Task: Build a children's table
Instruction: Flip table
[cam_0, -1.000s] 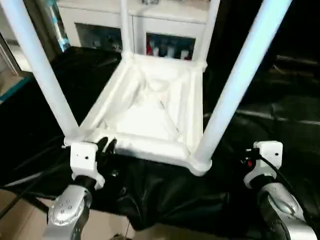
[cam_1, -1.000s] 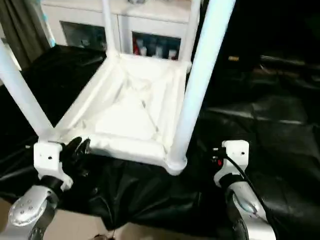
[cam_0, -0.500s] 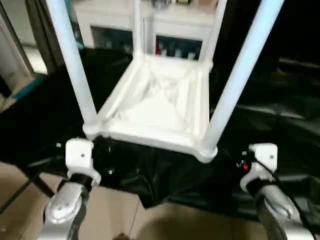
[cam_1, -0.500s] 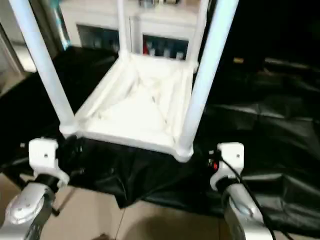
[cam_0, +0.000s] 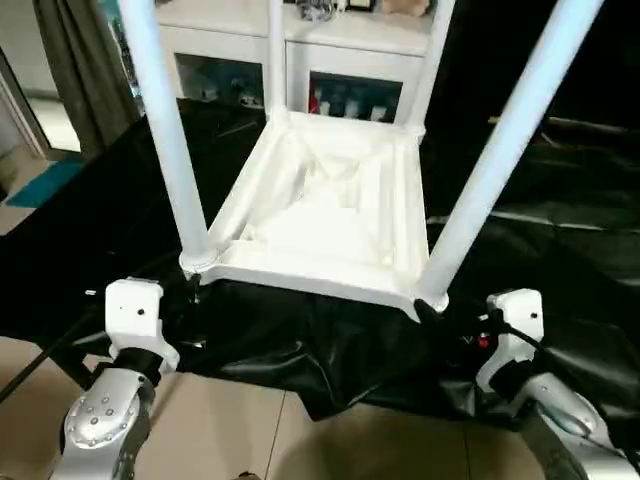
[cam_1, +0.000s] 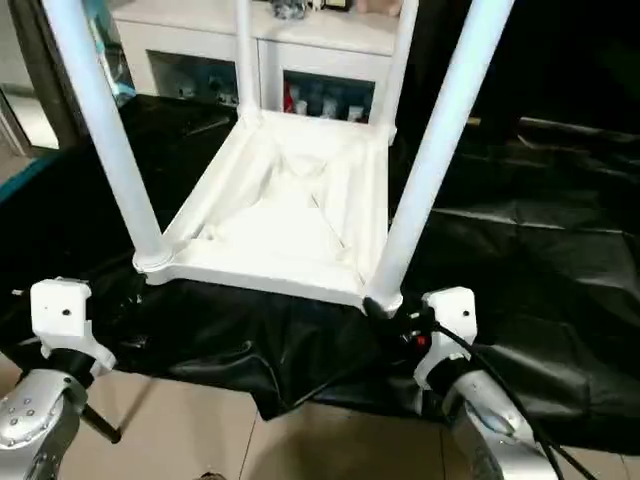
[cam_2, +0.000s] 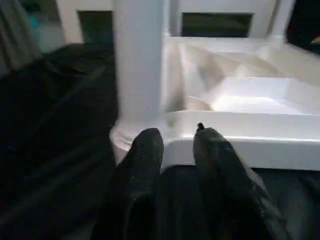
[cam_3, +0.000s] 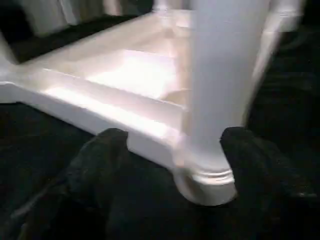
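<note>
Your small all-white plastic children's table (cam_0: 330, 215) sits upside down, centre frame, on the black crinkled sheet (cam_0: 560, 260), all four round tube legs socketed and upright. Assembly looks done; what's left is probably flipping it. Left gripper (cam_2: 175, 142) has its fingers slightly apart, holding nothing, just short of the near-left corner. Right gripper (cam_3: 172, 137) is spread wide either side of the near-right leg base, not clamped. White glass-door cabinet (cam_0: 350, 60) stands close behind at top; mind the legs when turning.
</note>
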